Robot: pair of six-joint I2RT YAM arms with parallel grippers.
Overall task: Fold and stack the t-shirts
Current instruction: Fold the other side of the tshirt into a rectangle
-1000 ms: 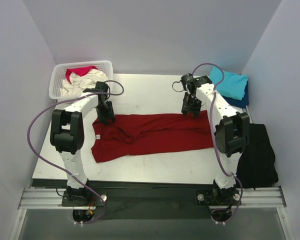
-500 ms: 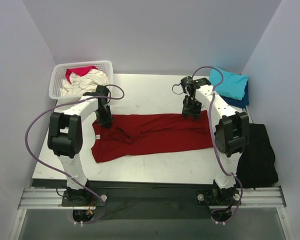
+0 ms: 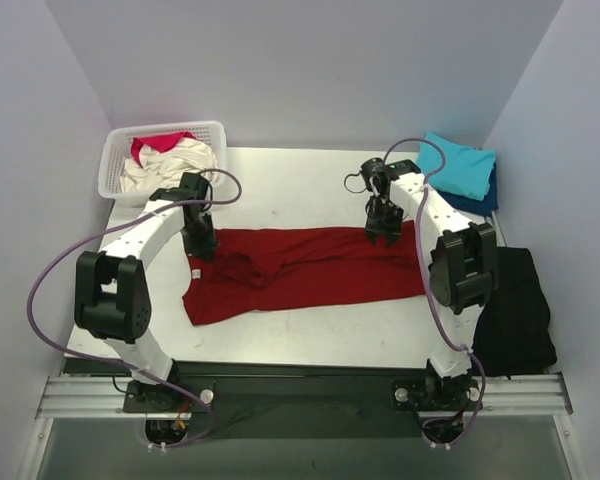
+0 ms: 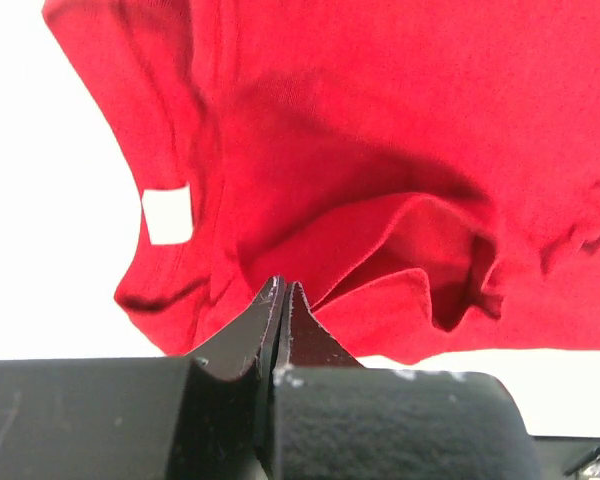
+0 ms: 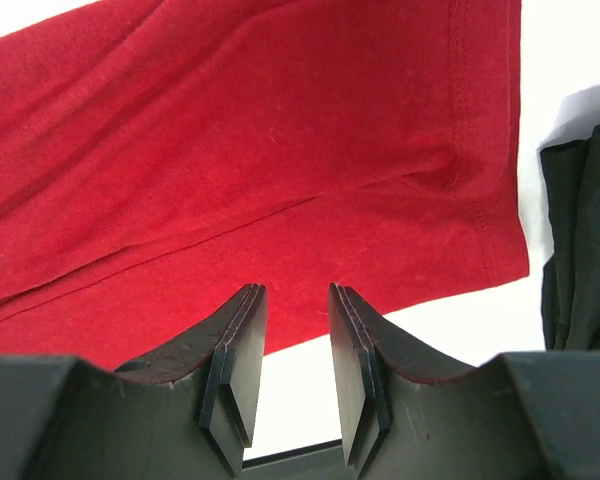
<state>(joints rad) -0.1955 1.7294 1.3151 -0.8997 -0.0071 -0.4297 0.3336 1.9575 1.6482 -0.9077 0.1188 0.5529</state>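
Observation:
A dark red t-shirt [image 3: 310, 268] lies spread lengthwise across the middle of the table, with a rumpled fold near its left end. My left gripper [image 3: 202, 245] is shut at the shirt's far left edge. In the left wrist view its tips [image 4: 283, 290] press together over the red cloth [image 4: 400, 130], with no cloth seen between them. My right gripper [image 3: 383, 232] is open over the shirt's far right edge. In the right wrist view [image 5: 295, 295] it is empty above the red cloth [image 5: 280, 150]. A turquoise t-shirt [image 3: 462, 165] lies folded on a navy one [image 3: 490, 198] at the back right.
A white lattice basket [image 3: 114, 170] at the back left holds a pink-red t-shirt [image 3: 152, 146] and a cream one [image 3: 175, 163]. A black cloth [image 3: 515, 310] hangs over the table's right edge and also shows in the right wrist view [image 5: 580, 240]. A white label [image 4: 167, 215] marks the shirt's collar end.
The left arm has swung its elbow out to the left, and its gripper has slid slightly left and nearer along the shirt's edge. The right gripper has lowered a little toward the shirt.

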